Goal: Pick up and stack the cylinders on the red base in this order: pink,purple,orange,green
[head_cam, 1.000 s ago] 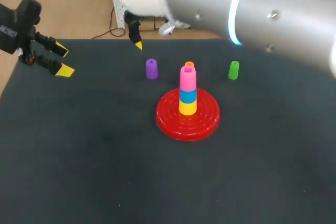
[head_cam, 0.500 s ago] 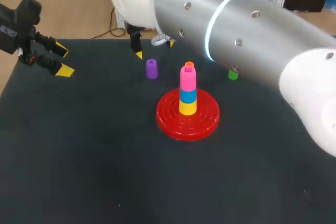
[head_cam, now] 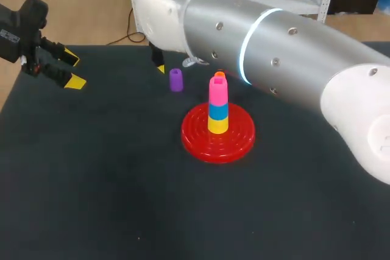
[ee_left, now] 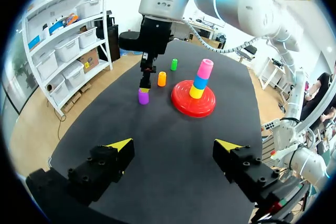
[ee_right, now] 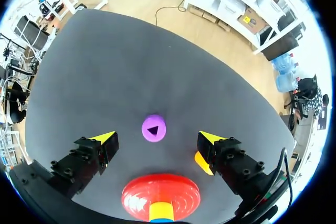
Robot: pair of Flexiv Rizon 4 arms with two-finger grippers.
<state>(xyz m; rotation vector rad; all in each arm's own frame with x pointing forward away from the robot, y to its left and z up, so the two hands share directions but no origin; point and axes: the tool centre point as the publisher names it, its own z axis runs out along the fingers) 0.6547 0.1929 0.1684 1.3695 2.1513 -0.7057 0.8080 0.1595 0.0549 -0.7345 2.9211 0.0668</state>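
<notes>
A red base (head_cam: 217, 141) holds a stack of yellow, blue and pink cylinders (head_cam: 218, 103). The orange cylinder (head_cam: 219, 76) stands just behind it and the purple cylinder (head_cam: 176, 80) to its left. My right gripper (head_cam: 164, 66) hangs open directly above the purple cylinder (ee_right: 154, 128), which the right wrist view shows centred between the fingers, untouched. In the left wrist view the green cylinder (ee_left: 174, 64) stands beyond the orange one (ee_left: 161, 78); in the head view my right arm hides it. My left gripper (head_cam: 64, 68) is open at the table's far left, holding nothing.
My right arm (head_cam: 274, 53) stretches across the back of the table over the cylinders. The red base (ee_right: 160, 195) lies close in front of the right gripper (ee_right: 157, 138), with the orange cylinder (ee_right: 202, 162) beside one finger. Dark tabletop (head_cam: 122, 199) spreads in front.
My right arm has swung lower and forward, bringing its gripper down over the purple cylinder and covering the green cylinder in the head view. The left arm has stayed put.
</notes>
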